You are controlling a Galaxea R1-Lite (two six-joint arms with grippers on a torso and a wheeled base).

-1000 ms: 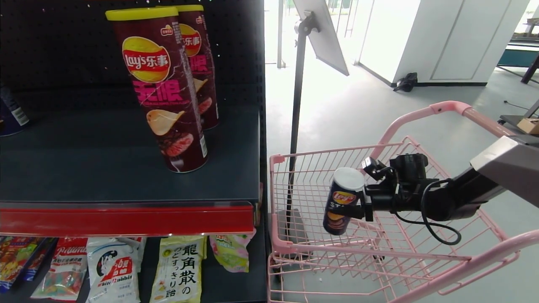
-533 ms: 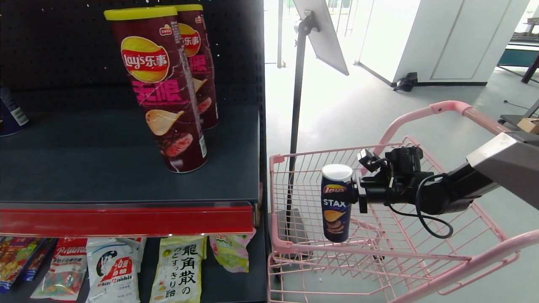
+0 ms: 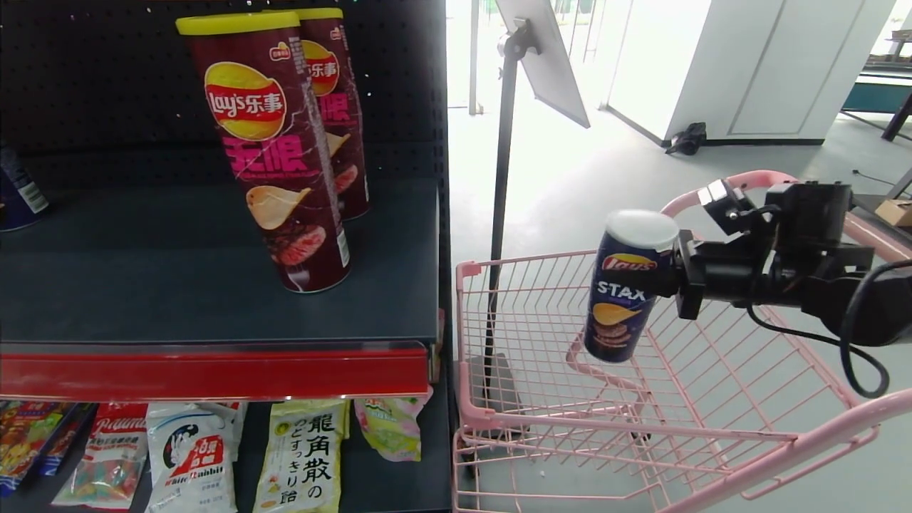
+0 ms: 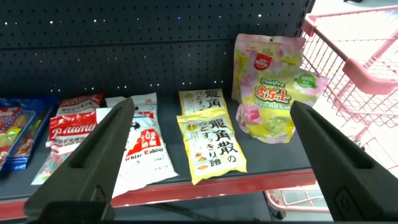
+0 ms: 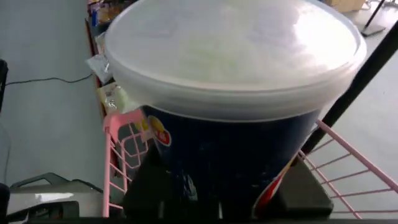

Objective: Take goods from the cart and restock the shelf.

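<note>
Chip can [image 3: 625, 292] (lid up) between right fingers [image 3: 668, 283], arm [image 3: 866, 313] level above cart [image 3: 841, 427].

Cropped at the head view's left edge, mid-height: a dark blue container [image 3: 18, 189], too little showing to identify. Mostly hidden behind the front canister [image 3: 274, 149], upper left: a second canister [image 3: 345, 107]. Cut by the bottom edge: snack bags [image 3: 192, 456] and pink cart [image 3: 641, 429]. In the right wrist view, blurred at close range: the blue can [image 5: 233, 56], lower body out of frame.
</note>
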